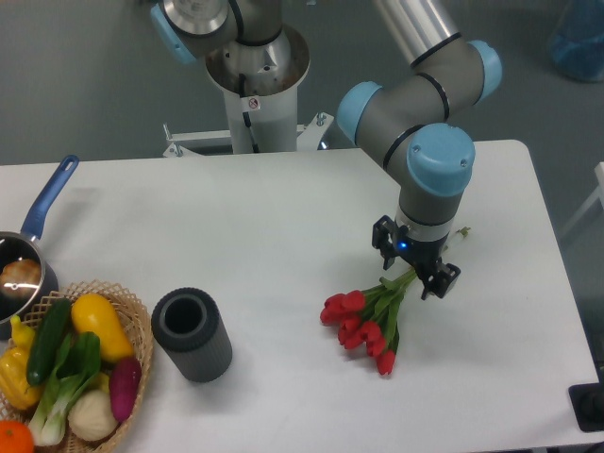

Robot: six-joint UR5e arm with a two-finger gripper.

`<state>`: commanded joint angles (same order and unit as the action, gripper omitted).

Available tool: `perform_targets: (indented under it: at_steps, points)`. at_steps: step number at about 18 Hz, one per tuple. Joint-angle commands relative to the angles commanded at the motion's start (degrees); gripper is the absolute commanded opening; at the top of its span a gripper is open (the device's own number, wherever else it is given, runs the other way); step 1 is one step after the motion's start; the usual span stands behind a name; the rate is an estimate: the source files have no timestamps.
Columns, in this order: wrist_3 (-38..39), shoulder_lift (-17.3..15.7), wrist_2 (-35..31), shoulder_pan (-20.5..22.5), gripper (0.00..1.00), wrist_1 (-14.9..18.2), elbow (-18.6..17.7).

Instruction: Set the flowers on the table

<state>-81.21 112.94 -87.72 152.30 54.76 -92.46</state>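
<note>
The flowers [363, 321], a bunch of red tulips with green leaves and pale stems, lie on the white table [283, 217] right of centre, with the buds pointing to the lower left. My gripper [413, 272] hangs straight down over the stem end of the bunch. Its two black fingers stand apart, one on each side of the stems, and it looks open. The stem tips are partly hidden under the gripper.
A dark grey cylindrical vase [192, 334] stands upright left of the flowers. A wicker basket [132, 311] of vegetables sits at the front left corner, with a blue-handled pot [24, 269] behind it. The table's right edge is near the gripper.
</note>
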Motion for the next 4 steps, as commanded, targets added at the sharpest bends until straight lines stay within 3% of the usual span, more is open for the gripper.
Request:
perform_targets:
  at_steps: [2,4]
  points:
    - [-0.4,-0.1,1.0,1.1,1.00,-2.2,0.2]
    - [-0.4,-0.3,1.1,2.9,1.00,-2.1,-0.1]
